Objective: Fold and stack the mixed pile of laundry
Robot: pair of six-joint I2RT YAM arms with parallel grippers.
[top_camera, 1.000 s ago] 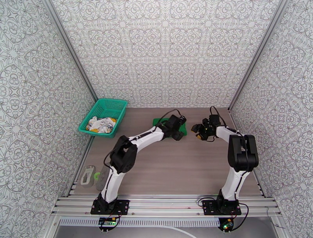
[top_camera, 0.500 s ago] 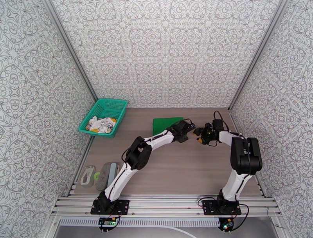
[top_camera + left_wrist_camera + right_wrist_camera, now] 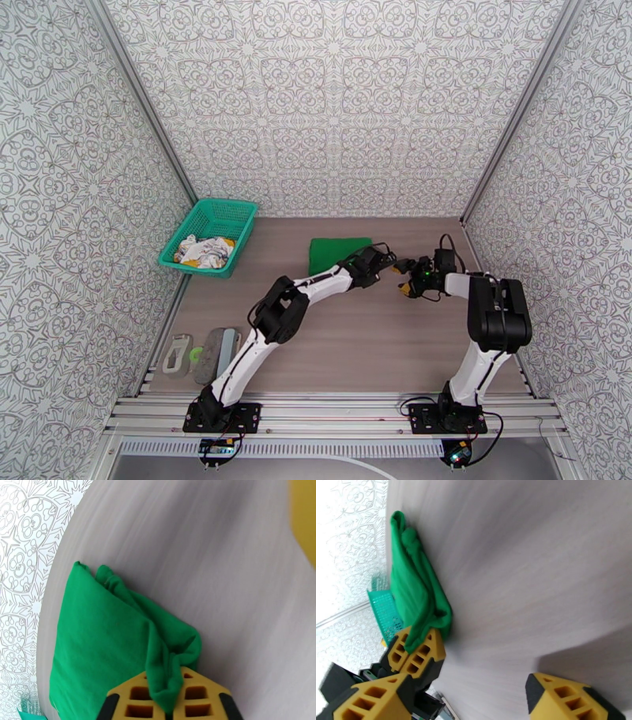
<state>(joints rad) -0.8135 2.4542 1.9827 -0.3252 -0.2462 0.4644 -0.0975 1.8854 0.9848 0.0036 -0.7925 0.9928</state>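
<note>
Setting: a brown wood-look worktop enclosed by patterned white walls, with two white-and-black robot arms reaching in from the near edge.
Landmark: a teal-green mesh basket stands at the back left of the worktop, against the left wall.
Green shirt: bright green and plain, it lies on the worktop to the right of the basket and well apart from it, about as far back as the basket. Most of it lies flat; the end farthest from the basket is gathered into bunched folds.
Left hand: its yellow fingers are pressed together on a pinch of the shirt at the near corner farthest from the basket. The cloth bulges up between them.
Right hand: it sits just beyond the left hand, farther from the basket, low over bare worktop. Its two yellow fingers stand wide apart with nothing between them, and it touches no cloth.
White printed garment: white with yellow and dark print, it lies crumpled inside the basket at its near end.
Other things: two small grey objects lie nearer than the basket, along the left edge of the worktop.
</note>
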